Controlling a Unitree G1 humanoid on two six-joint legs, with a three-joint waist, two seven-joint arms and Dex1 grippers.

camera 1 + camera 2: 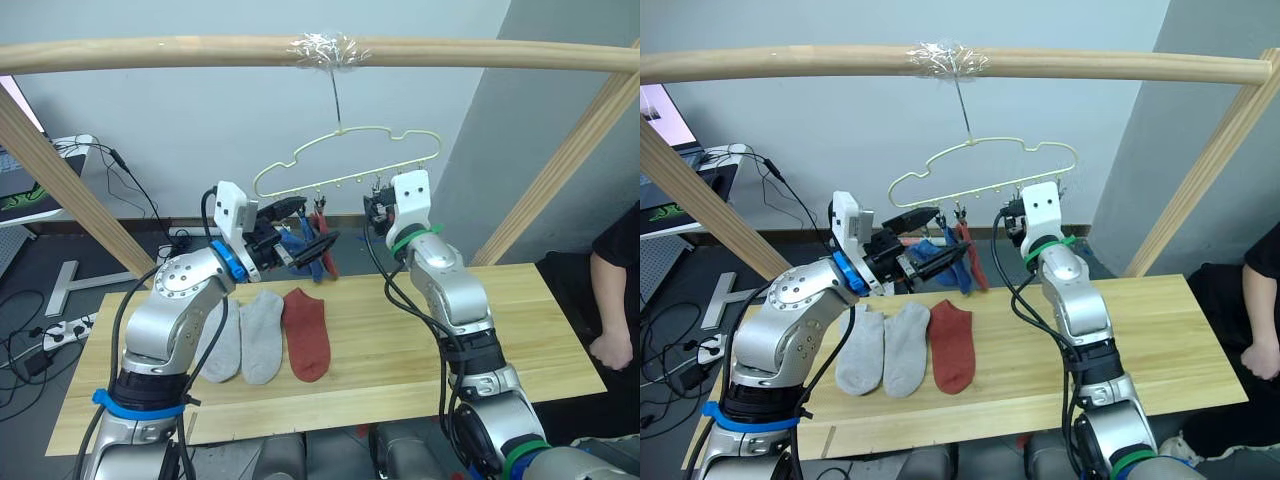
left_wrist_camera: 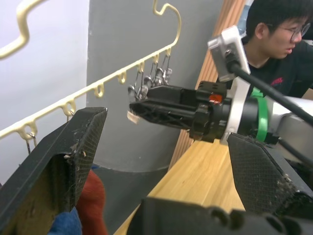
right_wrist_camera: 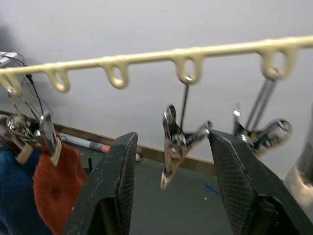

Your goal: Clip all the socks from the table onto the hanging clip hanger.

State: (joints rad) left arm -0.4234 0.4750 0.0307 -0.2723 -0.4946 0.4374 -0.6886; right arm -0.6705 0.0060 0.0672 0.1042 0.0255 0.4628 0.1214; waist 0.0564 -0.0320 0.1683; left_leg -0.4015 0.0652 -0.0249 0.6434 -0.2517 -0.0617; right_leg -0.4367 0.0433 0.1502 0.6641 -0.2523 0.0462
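Three socks, two light grey and one rust red, wait on my pale wood table. Right pincer released, straddling a metal clip under the yellow-green wire hanger, ready to squeeze; left pincer also released.

Pale wooden bench with a smooth matt grain. Two grey socks and a rust-red sock of soft matt knit. Glossy cream-coated wire clip hanger with shiny metal clips. Matt black textured tool fingers.
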